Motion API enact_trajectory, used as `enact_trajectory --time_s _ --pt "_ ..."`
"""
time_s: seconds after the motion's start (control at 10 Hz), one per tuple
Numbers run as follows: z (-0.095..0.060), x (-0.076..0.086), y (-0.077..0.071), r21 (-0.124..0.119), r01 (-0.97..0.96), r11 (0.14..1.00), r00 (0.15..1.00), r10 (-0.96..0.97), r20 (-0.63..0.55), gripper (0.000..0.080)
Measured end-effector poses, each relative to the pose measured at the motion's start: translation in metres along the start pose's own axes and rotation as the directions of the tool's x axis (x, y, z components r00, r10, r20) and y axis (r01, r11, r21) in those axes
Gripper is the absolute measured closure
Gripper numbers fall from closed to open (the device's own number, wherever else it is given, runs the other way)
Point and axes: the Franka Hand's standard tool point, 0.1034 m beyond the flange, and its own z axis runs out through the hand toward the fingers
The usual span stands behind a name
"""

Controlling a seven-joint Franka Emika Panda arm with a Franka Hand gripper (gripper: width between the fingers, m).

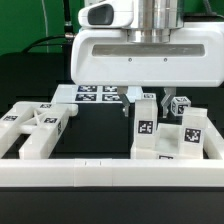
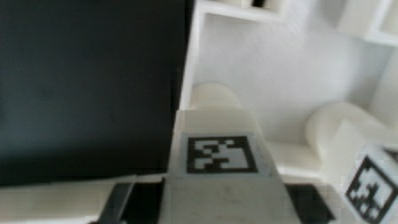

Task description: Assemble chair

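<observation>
At 12 o'clock in the exterior view I get the claw (image 1: 143, 97) hanging under its big white housing, with the arm cut off by the frame edge. Its fingertips straddle the top of the chair post (image 1: 145, 126), which stands upright just off centre toward 3 o'clock, tag facing me. The wrist view is blurry but settles it: dark finger pads (image 2: 128, 203) sit tight on both flanks of the post (image 2: 221, 150), so the claw is clamped on it. The post's base is hidden by the border rail (image 1: 110, 172) running across at 6 o'clock, so I cannot tell if it touches the table. At 3 o'clock a stepped chair block (image 1: 188, 135) with two tags stands just beside the post, its foot also behind the rail. The wrist view cuts that block off at the frame edge. A small tagged cube (image 1: 180, 103) sits at 2 o'clock behind the block, shape hard to make out. At 9 o'clock a frame-shaped chair piece (image 1: 35, 125) lies flat, cropped by the picture edge. The marker board (image 1: 100, 93) lies flat toward 11 o'clock. Table (image 1: 100, 128) is matte black. The backdrop is green, with a dark panel below it.
</observation>
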Motion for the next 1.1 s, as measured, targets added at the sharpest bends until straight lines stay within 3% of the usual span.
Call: enact_trajectory --time_s 0.3,0.8,1.0,1.1 --pt "0.001 -0.001 -0.002 0.004 -0.273 0.962 0.962 0.273 0.006 0.0509" --pt "0.002 -0.004 -0.012 0.006 -0.728 0.685 0.685 0.728 0.023 0.0509" --pt "0.002 -0.005 -0.013 0.007 -0.771 0.637 0.637 0.771 0.025 0.0509" --pt "0.002 -0.004 -0.013 0.008 -0.753 0.658 0.658 0.753 0.025 0.0410"
